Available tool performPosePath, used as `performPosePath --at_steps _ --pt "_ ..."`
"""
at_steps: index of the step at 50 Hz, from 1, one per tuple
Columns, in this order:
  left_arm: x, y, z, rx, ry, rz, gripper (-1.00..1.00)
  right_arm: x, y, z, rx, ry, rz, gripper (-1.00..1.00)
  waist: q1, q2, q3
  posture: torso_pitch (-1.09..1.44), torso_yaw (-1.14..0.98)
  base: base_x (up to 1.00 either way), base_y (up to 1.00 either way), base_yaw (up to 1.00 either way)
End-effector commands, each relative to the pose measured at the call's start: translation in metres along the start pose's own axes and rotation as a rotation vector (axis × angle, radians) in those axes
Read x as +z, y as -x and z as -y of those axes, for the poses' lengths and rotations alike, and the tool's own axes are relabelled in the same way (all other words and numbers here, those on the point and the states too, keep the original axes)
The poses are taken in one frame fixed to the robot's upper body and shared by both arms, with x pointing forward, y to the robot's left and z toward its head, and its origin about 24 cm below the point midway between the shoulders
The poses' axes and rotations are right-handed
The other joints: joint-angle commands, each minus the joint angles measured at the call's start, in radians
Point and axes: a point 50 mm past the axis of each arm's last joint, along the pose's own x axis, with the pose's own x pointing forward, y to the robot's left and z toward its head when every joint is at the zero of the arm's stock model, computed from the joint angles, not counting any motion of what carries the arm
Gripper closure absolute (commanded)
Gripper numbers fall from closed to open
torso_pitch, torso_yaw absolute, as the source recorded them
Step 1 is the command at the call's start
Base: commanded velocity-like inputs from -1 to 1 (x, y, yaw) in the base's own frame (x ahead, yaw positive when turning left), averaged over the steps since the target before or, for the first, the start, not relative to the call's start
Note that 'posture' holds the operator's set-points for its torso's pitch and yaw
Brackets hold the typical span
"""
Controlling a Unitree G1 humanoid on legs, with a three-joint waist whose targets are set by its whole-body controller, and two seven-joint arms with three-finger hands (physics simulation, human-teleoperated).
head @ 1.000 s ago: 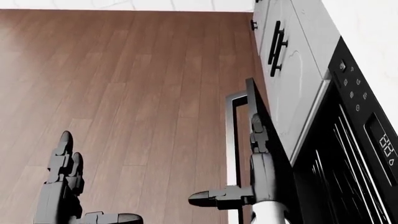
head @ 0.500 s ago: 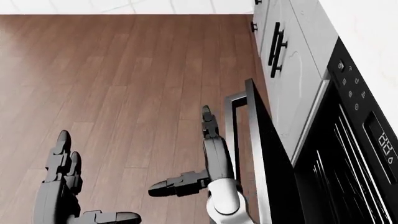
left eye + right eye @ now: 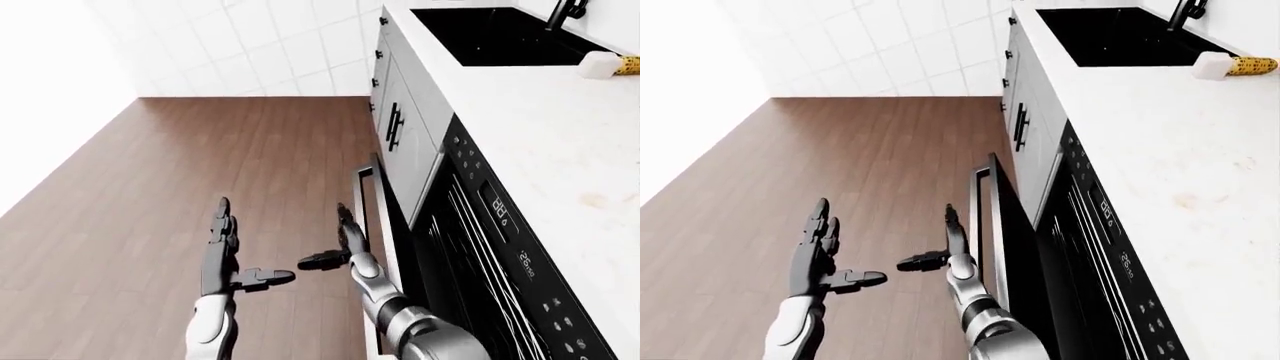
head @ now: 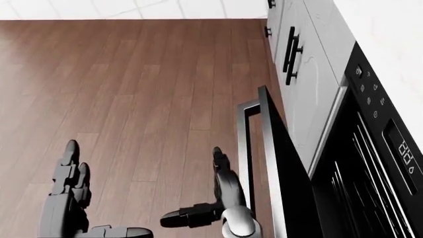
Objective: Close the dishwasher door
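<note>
Dishwasher door (image 4: 268,163) is part open, hanging out from the dishwasher (image 3: 480,247) cavity at a tilt, its silver bar handle (image 4: 243,148) on the floor side.

Right hand (image 4: 221,198): fingers (image 4: 218,161) straight and pressed together, thumb stuck out sideways away from the door. Hand sits just beside the handle, on the side away from the door; head view shows a thin gap, so not touching as far as I can tell. Nothing gripped.

Left hand (image 3: 222,255): fingers extended, close together, thumb out toward the right hand. Holding nothing, well apart from the door, over the wood floor (image 4: 132,89).

View differences:
- Head view is tilted down: floor, door edge, control panel (image 4: 390,134) icons and racks inside the cavity show well. Left hand is cut off at the bottom edge.
- Eye views take in more: both forearms, the white counter surface (image 3: 560,127) above the dishwasher, the black sink (image 3: 1120,34) beyond it, and a white-and-yellow item (image 3: 1230,66) beside the sink; too small to identify.
- Grey cabinets (image 3: 400,127) with black pulls sit next to the dishwasher, on the sink side. White tiled wall (image 3: 270,45) closes the far end of the floor.
</note>
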Motion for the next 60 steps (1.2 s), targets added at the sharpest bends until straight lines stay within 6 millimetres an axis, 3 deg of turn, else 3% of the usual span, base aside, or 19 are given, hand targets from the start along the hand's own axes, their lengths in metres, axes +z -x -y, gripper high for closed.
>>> performPosePath --at_steps 1,19,31,60 --pt "0.017 -0.003 -0.001 0.001 -0.001 0.09 -1.0 0.01 -0.002 -0.003 0.03 -0.017 0.043 -1.0 0.0 0.004 -0.019 0.0 0.0 0.0 0.0 0.0" --pt "0.019 -0.001 0.0 -0.003 0.0 0.091 -1.0 -0.043 0.014 0.001 0.071 -0.137 -0.15 -1.0 0.002 0.0 -0.017 0.0 0.0 0.0 0.0 0.0" --pt "0.02 -0.002 -0.002 0.002 0.001 0.094 -1.0 -0.073 0.028 0.002 0.049 -0.112 -0.248 -1.0 0.003 -0.003 -0.017 0.0 0.0 0.0 0.0 0.0" --pt "0.023 0.0 -0.001 0.0 0.001 0.099 -1.0 -0.099 0.042 0.019 -0.032 -0.121 -0.324 -1.0 0.008 -0.003 -0.021 0.0 0.0 0.0 0.0 0.0"
